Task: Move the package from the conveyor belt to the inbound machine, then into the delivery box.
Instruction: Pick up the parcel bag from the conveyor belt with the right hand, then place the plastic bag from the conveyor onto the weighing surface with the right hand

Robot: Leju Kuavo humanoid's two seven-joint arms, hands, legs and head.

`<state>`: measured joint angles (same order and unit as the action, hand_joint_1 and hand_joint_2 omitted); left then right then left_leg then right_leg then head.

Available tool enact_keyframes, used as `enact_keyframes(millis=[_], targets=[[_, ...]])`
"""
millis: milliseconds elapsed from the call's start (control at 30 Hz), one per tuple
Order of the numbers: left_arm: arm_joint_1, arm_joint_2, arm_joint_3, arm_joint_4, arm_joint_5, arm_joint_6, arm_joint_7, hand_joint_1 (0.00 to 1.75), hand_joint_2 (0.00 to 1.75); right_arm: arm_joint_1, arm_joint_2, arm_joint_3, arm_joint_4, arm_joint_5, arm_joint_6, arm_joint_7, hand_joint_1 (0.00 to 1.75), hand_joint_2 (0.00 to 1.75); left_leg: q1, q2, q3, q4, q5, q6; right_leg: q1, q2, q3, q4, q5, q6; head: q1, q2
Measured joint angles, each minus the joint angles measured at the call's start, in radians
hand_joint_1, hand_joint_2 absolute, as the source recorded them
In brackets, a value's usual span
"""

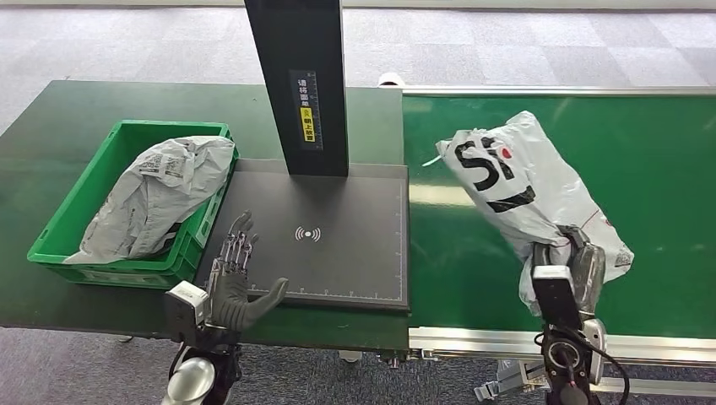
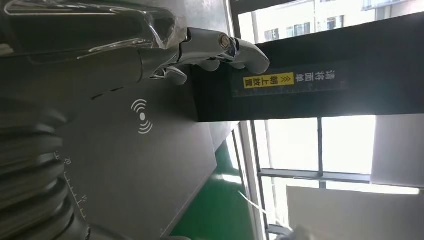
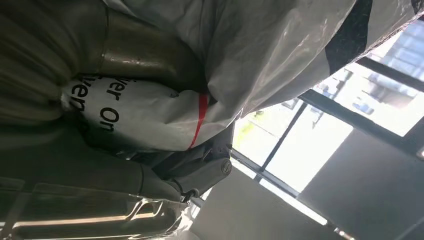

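Observation:
A white plastic package with black lettering is held up above the green conveyor belt, its near end in my right hand, which grips it from below. The right wrist view shows the same package pressed against my right hand's fingers. The inbound machine is a black scanning pad with a dark upright post. My left hand hovers over the pad's near left corner, fingers spread, holding nothing. The green delivery box stands left of the pad with another grey package in it.
The dark green table carries the box and pad. The conveyor's metal frame runs along its near edge. In the left wrist view the pad and the post's yellow label lie ahead of my left hand.

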<state>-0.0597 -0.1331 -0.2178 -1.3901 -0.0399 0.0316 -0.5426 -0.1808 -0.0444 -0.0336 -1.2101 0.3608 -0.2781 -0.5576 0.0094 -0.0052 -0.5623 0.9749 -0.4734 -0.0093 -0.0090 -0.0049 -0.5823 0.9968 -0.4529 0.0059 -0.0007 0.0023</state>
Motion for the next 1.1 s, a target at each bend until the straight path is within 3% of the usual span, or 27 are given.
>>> enact_keyframes(millis=[133, 200, 367, 500, 700, 867, 1100], targets=[[-0.012, -0.002, 0.005, 0.000, 0.038, 0.076, -0.052, 0.00, 1.75, 0.034, 0.032, -0.084, -0.087, -0.358, 0.152, -0.061, 1.75, 1.75, 0.000, 0.000, 0.000, 0.000, 0.000, 0.000, 0.000, 0.000, 0.000, 0.000, 0.000, 0.000, 0.000, 0.000], [-0.016, -0.005, 0.013, -0.002, 0.062, 0.131, -0.078, 0.00, 1.75, 0.053, 0.043, -0.106, -0.129, -0.382, 0.178, -0.097, 1.75, 1.75, 0.000, 0.001, 0.000, 0.000, 0.000, 0.000, 0.000, 0.000, 0.000, 0.000, 0.000, 0.000, 0.000, 0.000], [-0.027, -0.007, 0.031, -0.026, 0.134, 0.211, -0.128, 0.00, 1.75, 0.066, 0.054, -0.041, -0.216, -0.107, 0.100, -0.140, 1.75, 1.75, 0.000, 0.003, 0.000, 0.000, 0.000, 0.000, 0.000, 0.002, 0.000, 0.000, 0.000, 0.000, 0.000, 0.000], [-0.032, -0.007, 0.034, -0.042, 0.155, 0.232, -0.138, 0.00, 1.75, 0.044, 0.057, 0.044, -0.224, -0.020, 0.062, -0.138, 1.75, 1.75, 0.000, 0.002, -0.001, 0.000, 0.000, 0.000, 0.000, 0.001, 0.001, 0.001, 0.000, 0.000, 0.000, 0.000], [-0.043, -0.010, 0.040, -0.063, 0.186, 0.266, -0.155, 0.00, 1.75, -0.119, 0.041, 0.303, -0.109, 0.396, 0.024, -0.071, 1.75, 1.75, 0.000, 0.010, 0.002, 0.000, 0.000, 0.000, 0.000, 0.007, 0.000, 0.001, 0.002, -0.002, 0.000, 0.000], [-0.044, -0.012, 0.044, -0.069, 0.194, 0.267, -0.158, 0.00, 1.75, -0.236, 0.031, 0.513, 0.039, 0.486, 0.065, -0.014, 1.75, 1.75, 0.000, 0.008, 0.001, 0.000, 0.001, 0.000, 0.001, 0.006, 0.000, 0.001, 0.002, -0.002, 0.000, 0.000], [-0.047, -0.014, 0.046, -0.069, 0.194, 0.266, -0.158, 0.00, 1.75, -0.349, 0.028, 0.731, 0.236, 0.545, 0.174, 0.033, 1.75, 1.75, 0.000, 0.008, 0.000, 0.000, 0.000, 0.000, 0.001, 0.006, -0.001, 0.001, 0.002, -0.002, 0.000, 0.000]])
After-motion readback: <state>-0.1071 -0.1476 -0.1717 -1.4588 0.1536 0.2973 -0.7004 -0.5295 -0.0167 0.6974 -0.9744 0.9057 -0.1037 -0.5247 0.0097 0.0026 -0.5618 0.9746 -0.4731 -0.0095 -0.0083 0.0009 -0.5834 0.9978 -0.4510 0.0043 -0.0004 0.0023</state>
